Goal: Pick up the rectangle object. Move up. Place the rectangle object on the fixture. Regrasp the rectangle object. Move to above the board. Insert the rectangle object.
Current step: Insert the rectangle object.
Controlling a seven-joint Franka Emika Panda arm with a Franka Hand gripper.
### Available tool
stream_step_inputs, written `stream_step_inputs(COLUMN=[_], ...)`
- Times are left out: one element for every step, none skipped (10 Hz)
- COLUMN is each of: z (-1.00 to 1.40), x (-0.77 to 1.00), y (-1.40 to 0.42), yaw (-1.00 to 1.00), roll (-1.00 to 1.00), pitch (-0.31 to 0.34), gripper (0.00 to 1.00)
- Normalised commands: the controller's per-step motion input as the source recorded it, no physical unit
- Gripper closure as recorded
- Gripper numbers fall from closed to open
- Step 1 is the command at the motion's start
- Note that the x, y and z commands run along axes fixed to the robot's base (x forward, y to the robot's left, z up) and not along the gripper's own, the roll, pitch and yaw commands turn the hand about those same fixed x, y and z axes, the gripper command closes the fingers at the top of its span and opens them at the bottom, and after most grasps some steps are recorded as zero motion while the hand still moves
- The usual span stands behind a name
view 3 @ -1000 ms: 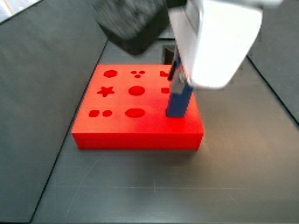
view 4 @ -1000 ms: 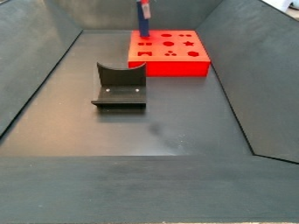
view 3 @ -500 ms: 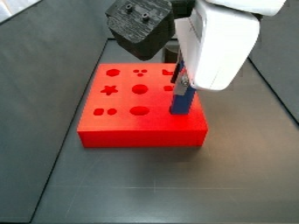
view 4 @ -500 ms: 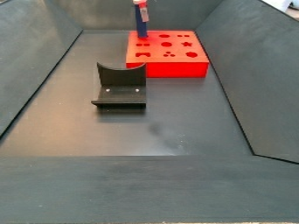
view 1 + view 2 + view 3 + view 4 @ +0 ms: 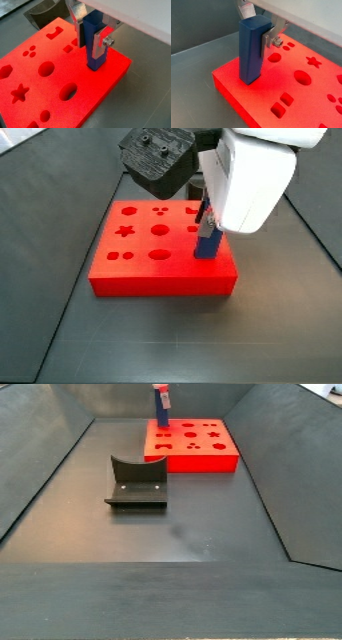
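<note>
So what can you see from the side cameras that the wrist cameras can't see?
Only a side view shows the whole fixture standing on the floor, apart from the board. Only the wrist views show the end effector up close, its silver fingers clamping the blue rectangle object, whose lower end meets the board's top. Both show the bar upright over the red board.

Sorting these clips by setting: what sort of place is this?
Probably a lab robot test cell: a dark walled bin holds only a red board with shaped holes and a fixture, while the gripper holds a blue rectangle object upright on the board.
</note>
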Motion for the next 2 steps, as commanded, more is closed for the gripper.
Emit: stream_step_inputs(z=[0.00, -0.44], x=[0.00, 0.00], y=[0.00, -0.23], yaw=[0.00, 0.00], roll=[0.00, 0.00], pitch=[-0.019, 0.000], gripper=[1.00, 1.00])
